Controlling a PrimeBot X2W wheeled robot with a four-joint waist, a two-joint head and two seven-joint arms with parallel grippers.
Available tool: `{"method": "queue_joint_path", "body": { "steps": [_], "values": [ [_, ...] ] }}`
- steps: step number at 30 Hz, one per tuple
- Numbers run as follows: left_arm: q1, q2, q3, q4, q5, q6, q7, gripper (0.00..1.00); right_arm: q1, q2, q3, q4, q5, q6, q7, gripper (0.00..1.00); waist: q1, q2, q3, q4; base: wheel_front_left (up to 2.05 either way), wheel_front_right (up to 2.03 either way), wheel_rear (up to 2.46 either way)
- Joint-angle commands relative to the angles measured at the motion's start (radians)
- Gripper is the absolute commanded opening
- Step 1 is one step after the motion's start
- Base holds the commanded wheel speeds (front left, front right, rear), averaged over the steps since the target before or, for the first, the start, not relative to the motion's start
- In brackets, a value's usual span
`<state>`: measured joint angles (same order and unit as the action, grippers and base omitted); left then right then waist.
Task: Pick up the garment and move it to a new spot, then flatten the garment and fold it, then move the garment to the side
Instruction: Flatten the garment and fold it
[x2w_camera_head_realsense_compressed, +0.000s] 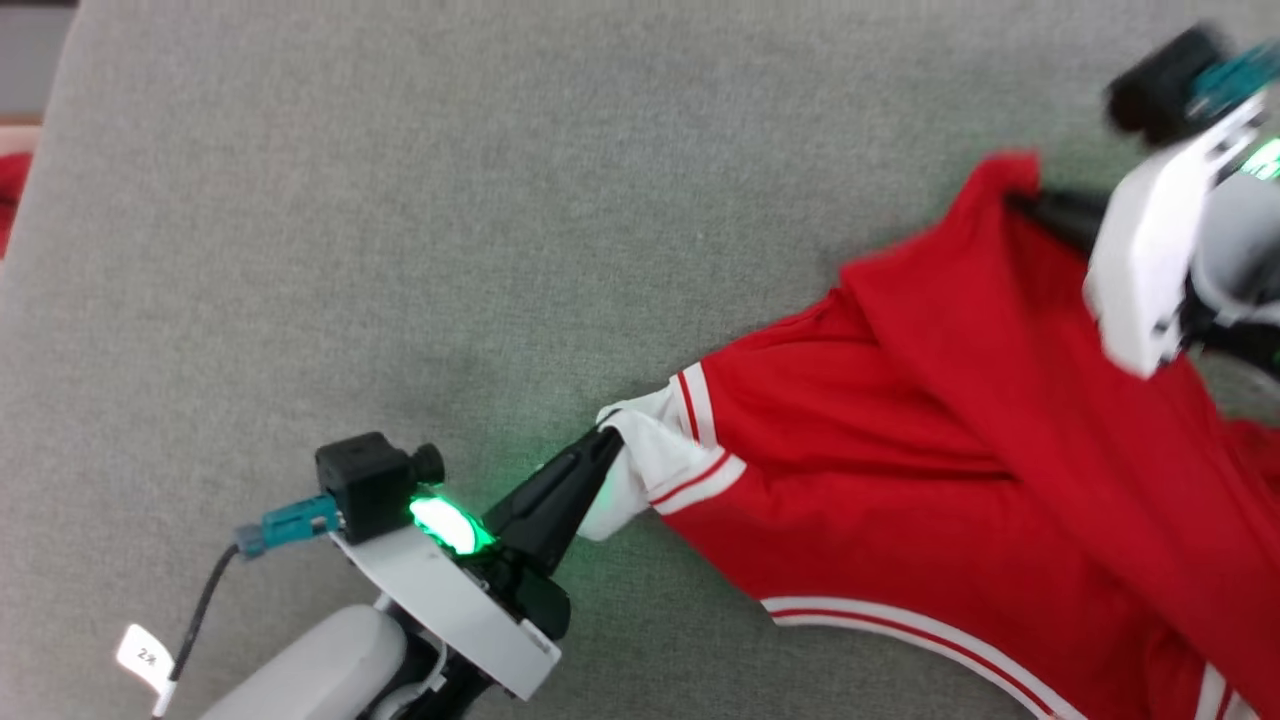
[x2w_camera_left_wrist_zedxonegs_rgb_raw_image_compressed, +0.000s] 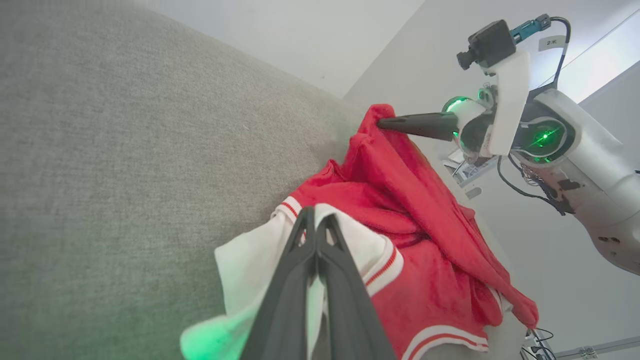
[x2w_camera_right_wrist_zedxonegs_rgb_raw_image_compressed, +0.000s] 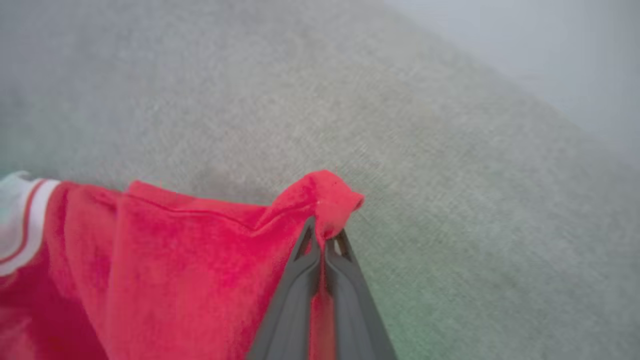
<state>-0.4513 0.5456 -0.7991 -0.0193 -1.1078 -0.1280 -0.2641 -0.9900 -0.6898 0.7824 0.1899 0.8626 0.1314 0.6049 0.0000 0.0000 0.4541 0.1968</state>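
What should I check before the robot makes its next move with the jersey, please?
1. Left gripper shut on the white sleeve: ok.
2. Right gripper shut on a red corner of the garment: ok.
3. Garment lying flat: not ok, it is bunched and folded over.
4. Lettering facing up: cannot tell, none visible.
5. Whole garment on the grey surface: cannot tell, it runs past the head view's edge.

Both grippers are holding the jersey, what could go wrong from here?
The right gripper pinches only a small bunched bit of the garment; it may slip out under tension. The left gripper holds just the white sleeve, and the garment lies folded over itself between them, so spreading could leave it twisted, not flat.
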Motion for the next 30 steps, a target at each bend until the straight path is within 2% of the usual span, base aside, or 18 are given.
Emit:
{"method": "queue_joint_path", "body": {
  "steps": [1, 9, 15, 18, 25, 30],
  "values": [
    [0.004, 0.013, 0.010, -0.001, 0.004, -0.005, 0.000, 0.00, -0.013, 0.010, -0.045, 0.033, 0.010, -0.002, -0.052, 0.00, 0.0000, 0.0000, -0.042, -0.024, 0.00, 0.00, 0.00],
    [-0.003, 0.052, 0.089, 0.025, 0.011, -0.005, 0.000, 0.00, -0.010, 0.021, -0.199, 0.176, 0.006, -0.002, -0.202, 0.00, 0.0000, 0.0000, -0.099, -0.069, 0.00, 0.00, 0.00],
    [-0.129, 0.098, 0.132, 0.092, -0.025, -0.004, 0.030, 0.00, -0.040, 0.045, -0.323, 0.308, -0.021, -0.002, -0.300, 0.00, 0.0000, 0.0000, -0.095, -0.101, 0.00, 0.00, 0.00],
    [-0.265, 0.105, 0.162, 0.164, -0.037, -0.004, 0.072, 0.00, -0.088, 0.071, -0.385, 0.374, -0.055, -0.002, -0.354, 0.00, 0.0000, 0.0000, -0.071, -0.110, 0.00, 0.00, 0.00],
    [-0.669, 0.055, 0.250, 0.411, -0.059, 0.002, 0.149, 0.00, -0.306, 0.127, -0.491, 0.502, -0.173, -0.002, -0.469, 0.00, 0.0000, 0.0000, 0.009, -0.128, 0.00, 0.00, 0.00],
    [-0.973, 0.021, 0.282, 0.603, -0.004, 0.001, 0.125, 0.00, -0.483, 0.167, -0.538, 0.568, -0.242, -0.003, -0.541, 0.00, 0.0000, 0.0000, 0.047, -0.147, 0.00, 0.00, 0.00]
  ]
}}
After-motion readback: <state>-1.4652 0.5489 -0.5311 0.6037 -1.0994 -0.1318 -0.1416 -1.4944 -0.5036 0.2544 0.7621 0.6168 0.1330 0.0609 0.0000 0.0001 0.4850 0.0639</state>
